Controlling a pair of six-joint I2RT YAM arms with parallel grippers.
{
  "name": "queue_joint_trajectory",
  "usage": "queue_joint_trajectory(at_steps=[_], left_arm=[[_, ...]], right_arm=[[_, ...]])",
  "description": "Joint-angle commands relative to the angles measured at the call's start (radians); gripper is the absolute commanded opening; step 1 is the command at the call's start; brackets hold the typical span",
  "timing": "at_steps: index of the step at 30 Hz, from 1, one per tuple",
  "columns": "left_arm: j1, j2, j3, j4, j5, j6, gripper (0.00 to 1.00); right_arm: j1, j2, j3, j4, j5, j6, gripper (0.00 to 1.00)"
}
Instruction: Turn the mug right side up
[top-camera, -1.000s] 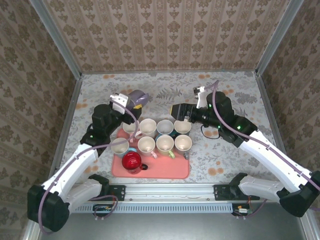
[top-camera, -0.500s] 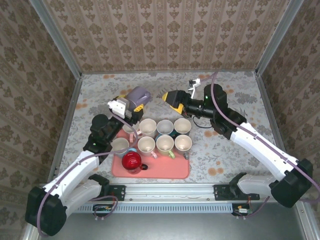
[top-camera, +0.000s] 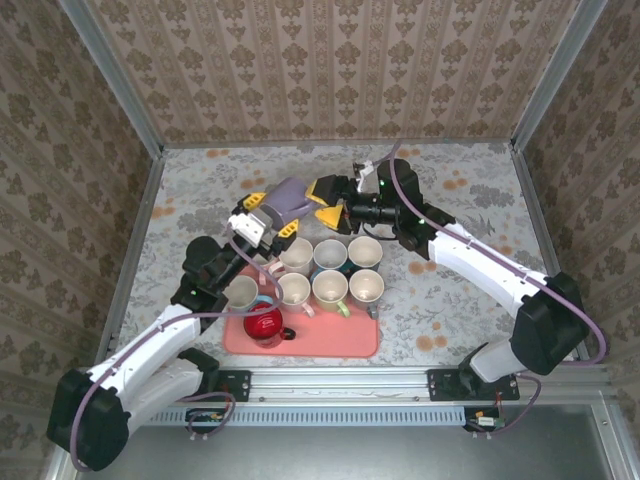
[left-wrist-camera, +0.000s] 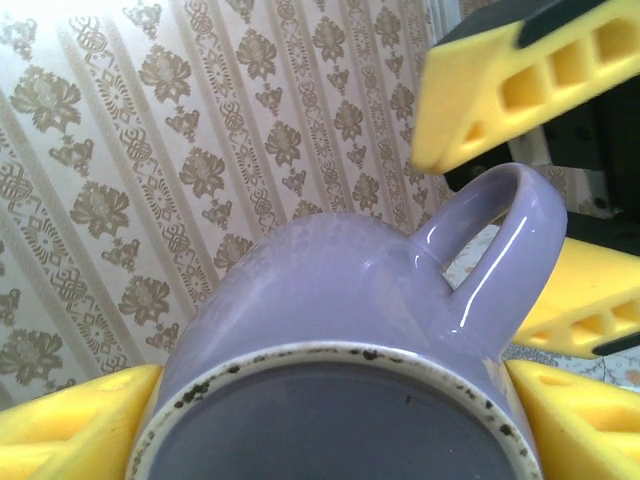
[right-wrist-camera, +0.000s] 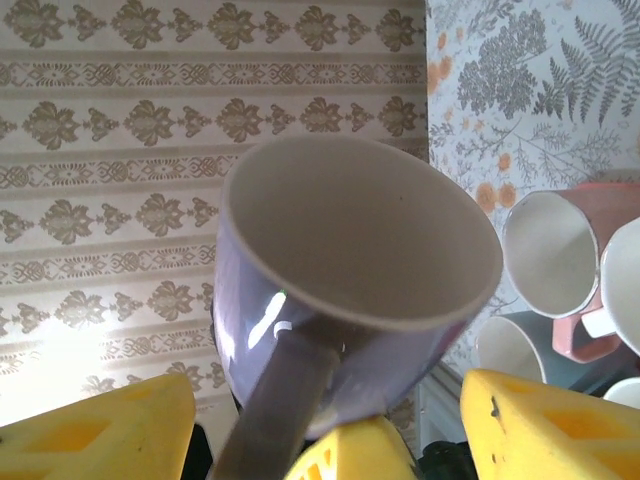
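A purple mug hangs tipped on its side above the table, just behind the tray. My left gripper is shut on its body. In the left wrist view the mug's base faces the camera between yellow fingers. My right gripper stands open, with one finger above the handle and one below it. In the right wrist view the mug's open mouth faces the camera, and the handle runs down between my yellow fingers.
A pink tray at the table's near middle carries several cream mugs standing mouth up and a red mug. Patterned walls close the back and both sides.
The left gripper has carried the purple mug up and to the right. The right gripper has swung left to the mug, and its fingers have narrowed around the handle.
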Motion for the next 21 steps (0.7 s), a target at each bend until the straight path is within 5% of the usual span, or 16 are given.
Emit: queue_joint_trajectory(at_steps=[1,12,21], left_arm=[[-0.015,-0.038,0.006,0.096,0.033,0.099,0.2],[-0.057,-0.057,0.004,-0.005,0.006,0.289,0.21],[-0.077,-0.054,-0.003,-0.028,-0.024,0.334,0.49]], right_arm=[[0.017,0.021,0.044,0.064,-0.028,0.079,0.66],[0.056,0.065,0.031,0.078,-0.046,0.084,0.31],[0.049,0.054,0.027,0.073,-0.042,0.068,0.05]])
